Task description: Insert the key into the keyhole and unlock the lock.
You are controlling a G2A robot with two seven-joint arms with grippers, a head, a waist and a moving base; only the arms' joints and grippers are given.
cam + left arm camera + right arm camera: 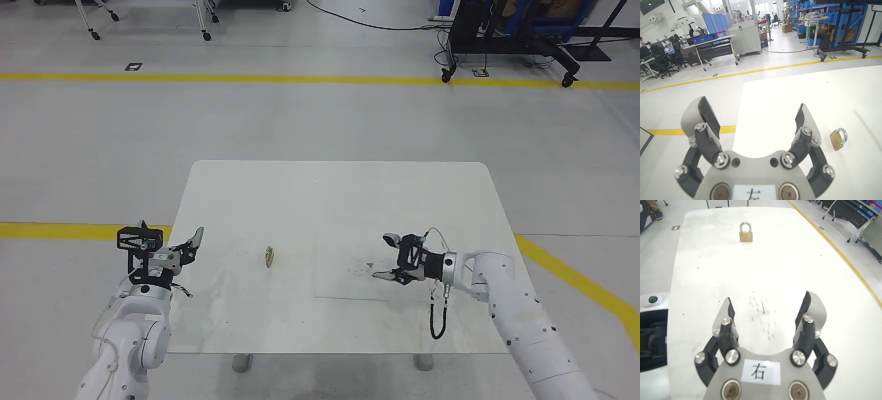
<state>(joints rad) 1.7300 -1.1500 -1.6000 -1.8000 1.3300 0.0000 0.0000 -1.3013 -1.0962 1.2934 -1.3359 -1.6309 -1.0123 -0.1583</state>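
A brass padlock (269, 256) with a silver shackle lies on the white table (340, 195), left of centre. My left gripper (190, 252) hovers at the table's left edge, open and empty. In the left wrist view, the left gripper (753, 109) has the padlock (836, 141) off to one side beyond its fingers. My right gripper (385, 257) is open and empty over the table right of centre. In the right wrist view, the right gripper (768, 300) faces the padlock (745, 236) from well short of it. A thin dark sliver (763, 308), possibly the key, lies between its fingers.
Scuff marks (764, 321) dot the table under the right gripper. The table's left edge (738, 117) runs just under the left gripper. Yellow floor lines (300, 78) and wheeled racks (520, 40) lie beyond the table.
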